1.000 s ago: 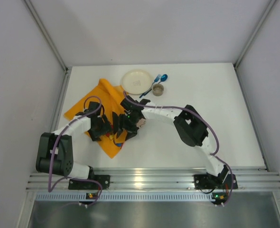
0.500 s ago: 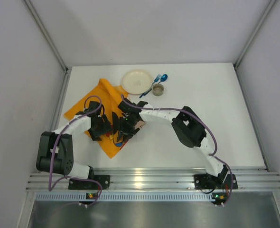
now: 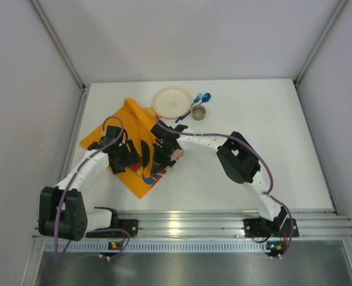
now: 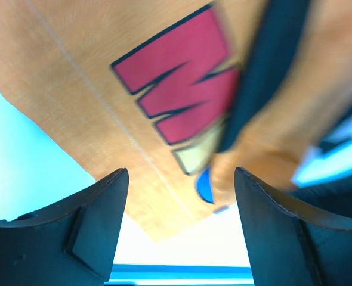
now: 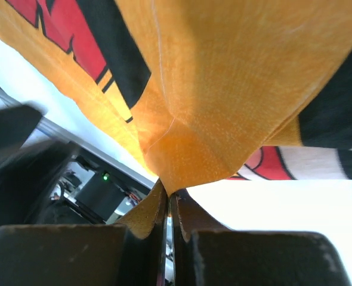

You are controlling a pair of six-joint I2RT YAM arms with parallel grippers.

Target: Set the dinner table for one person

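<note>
The desk [image 3: 271,143], a wide white matte surface, is seen filling the middle of the top view. It is bounded by pale walls [image 3: 21,119] on three sides and by an aluminium rail [image 3: 188,225] along its near edge, where both arm bases are bolted.

An orange placemat [image 3: 101,138], printed with red and black shapes, is laid askew on the left half of the desk, with one corner pointed towards the rail. Near the far edge a pale round plate [image 3: 171,101] is set just beside the placemat. A small round cup [image 3: 198,112] is placed just to the right of the plate, and blue cutlery [image 3: 206,96] is laid against the cup's far side.

The right end effector [image 5: 167,199] is closed completely on a fold of the placemat. In the right wrist view the orange cloth is pinched between the two fingers [image 5: 241,256] and is gathered into a peak above them.

The left end effector [image 4: 181,179] is held wide open just above the placemat. Nothing is gripped by it, and the red print of the cloth is seen in the gap. From above, both end effectors are seen over the near right part of the cloth, close together but apart, the left one to the left.
</note>
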